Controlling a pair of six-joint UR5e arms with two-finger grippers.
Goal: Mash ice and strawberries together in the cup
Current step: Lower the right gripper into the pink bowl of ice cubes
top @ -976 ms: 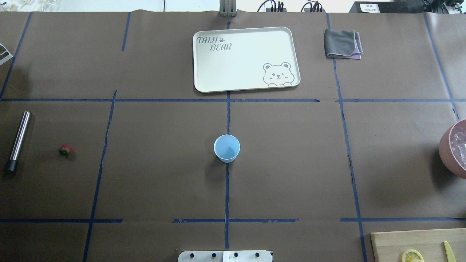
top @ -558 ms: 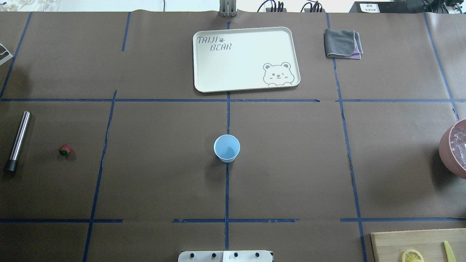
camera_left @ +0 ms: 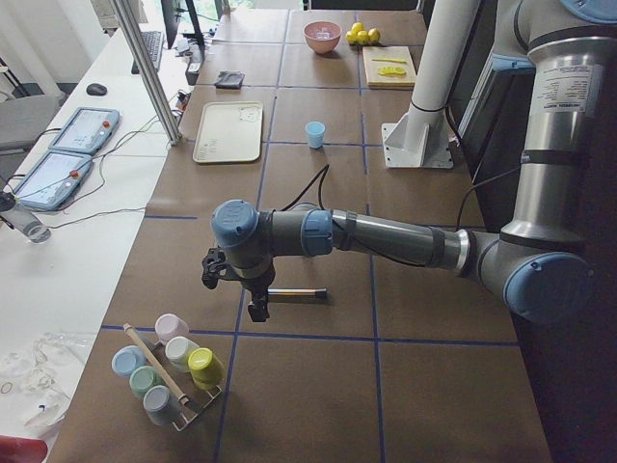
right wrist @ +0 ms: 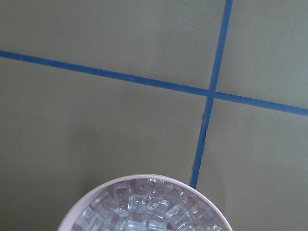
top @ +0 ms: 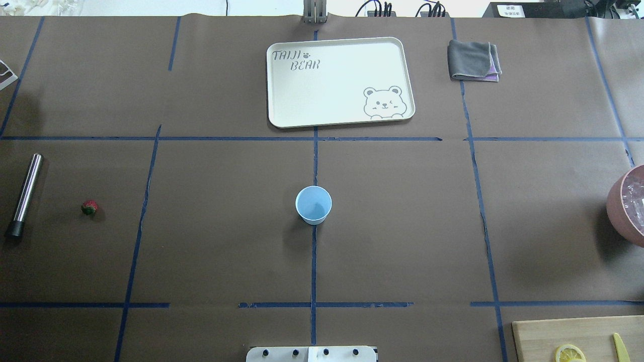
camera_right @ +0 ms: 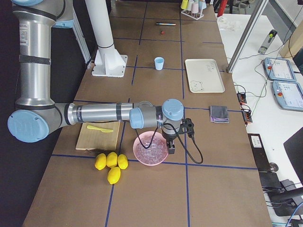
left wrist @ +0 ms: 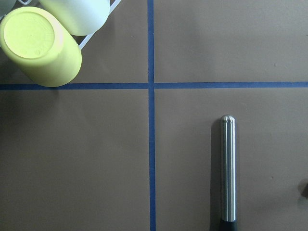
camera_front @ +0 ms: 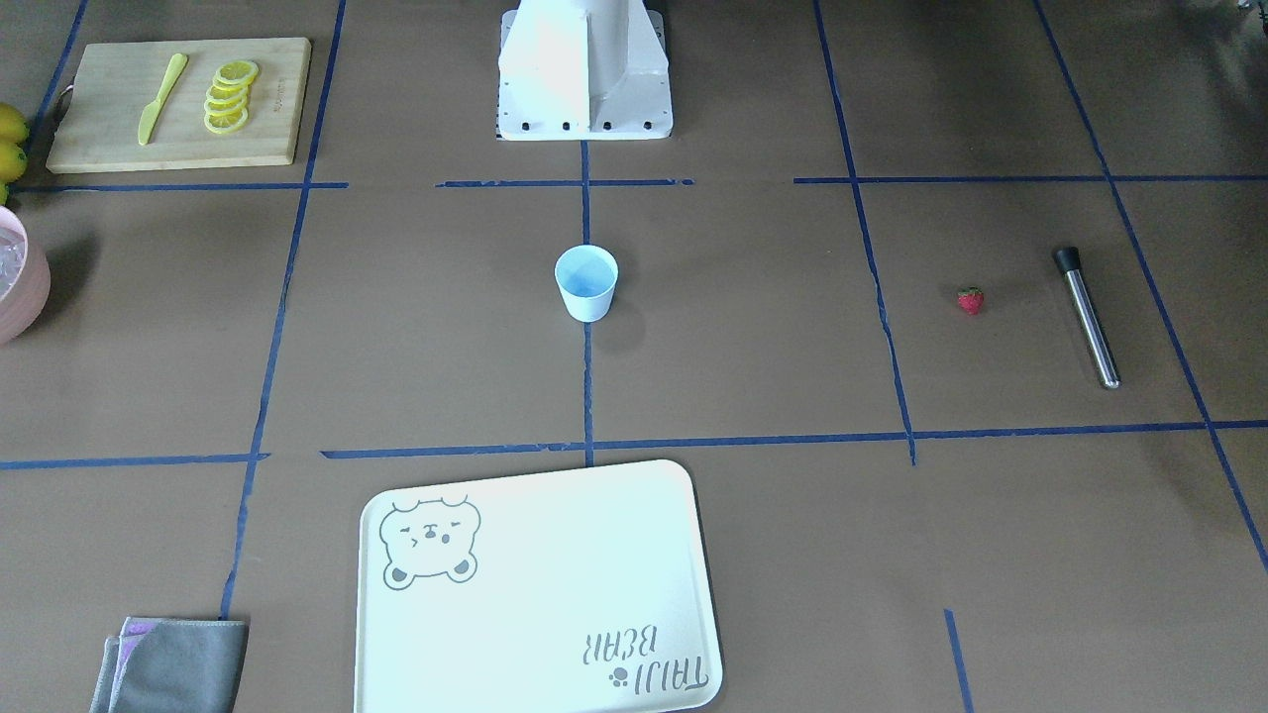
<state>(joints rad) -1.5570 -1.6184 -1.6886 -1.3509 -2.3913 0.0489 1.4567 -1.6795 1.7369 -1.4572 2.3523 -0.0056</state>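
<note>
Near the steel rod (camera_left: 299, 290), the left hand (camera_left: 256, 313) points straight down; it is fully open.

Glossy metal rod (left wrist: 227, 168), matt brown paper table cover (top: 402, 226), smooth plastic cup (top: 313, 204), wooden board (camera_front: 272, 109)

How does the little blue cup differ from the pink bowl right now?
The cup is light blue, the bowl pink. The cup is narrower than the bowl. The cup is empty, while the bowl is filled with ice. The cup stands mid-table; the bowl sits far on the robot's right. Both stand upright, mouths open.
</note>
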